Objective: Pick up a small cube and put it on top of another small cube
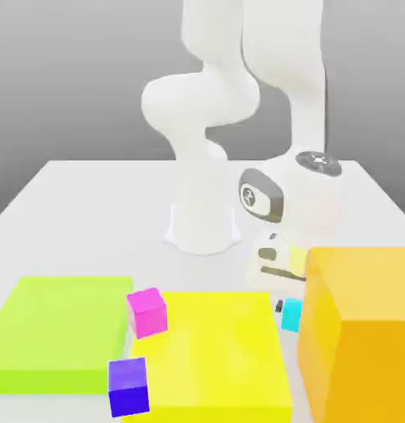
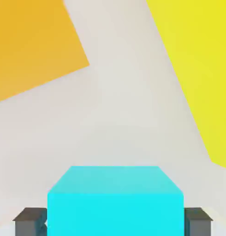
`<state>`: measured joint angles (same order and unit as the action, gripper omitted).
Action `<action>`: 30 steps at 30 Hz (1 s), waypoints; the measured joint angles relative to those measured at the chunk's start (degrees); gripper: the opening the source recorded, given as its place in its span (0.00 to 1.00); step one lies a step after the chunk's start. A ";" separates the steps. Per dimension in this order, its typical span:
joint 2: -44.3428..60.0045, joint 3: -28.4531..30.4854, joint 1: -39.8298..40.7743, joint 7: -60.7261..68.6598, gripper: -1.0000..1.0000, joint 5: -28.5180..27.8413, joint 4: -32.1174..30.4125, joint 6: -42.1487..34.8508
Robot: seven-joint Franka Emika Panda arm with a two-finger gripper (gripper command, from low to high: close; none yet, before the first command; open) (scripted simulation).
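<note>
A small cyan cube (image 1: pixel 292 315) sits low in the narrow gap between the big yellow block and the big orange block. My gripper (image 1: pixel 288 309) reaches down onto it from above, its hand partly behind the orange block. In the hand view the cyan cube (image 2: pixel 115 203) lies between the two dark fingers (image 2: pixel 29 221), which touch its opposite sides, so my gripper (image 2: pixel 115 224) is shut on it. I cannot tell whether the cube rests on the table or hangs just above it. The second small cyan cube is hidden.
A big orange block (image 1: pixel 363 330) stands at the exterior view's right, a flat yellow block (image 1: pixel 222 355) in the middle, a lime block (image 1: pixel 61 330) at its left. A magenta cube (image 1: pixel 147 312) and a purple cube (image 1: pixel 128 387) lie between lime and yellow. The arm's base (image 1: pixel 202 223) stands behind.
</note>
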<state>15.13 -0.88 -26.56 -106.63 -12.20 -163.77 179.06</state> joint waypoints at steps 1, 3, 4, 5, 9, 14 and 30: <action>0.00 0.00 0.00 -0.02 0.00 -0.02 0.00 0.04; 0.01 0.06 0.04 -0.26 0.00 -0.35 0.03 0.01; -0.85 -0.44 0.58 -0.07 0.00 -0.26 -0.05 -0.70; -1.93 -1.16 1.29 0.29 0.00 0.03 -0.16 -1.58; -6.89 -4.83 4.22 3.11 0.00 3.43 -0.92 -5.59; -13.13 -7.38 4.77 7.58 0.00 9.91 -2.30 -10.55; -30.98 -6.65 -8.25 21.16 0.00 29.15 9.90 -19.19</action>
<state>-15.85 -7.53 -34.81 -85.47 16.95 -153.87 159.88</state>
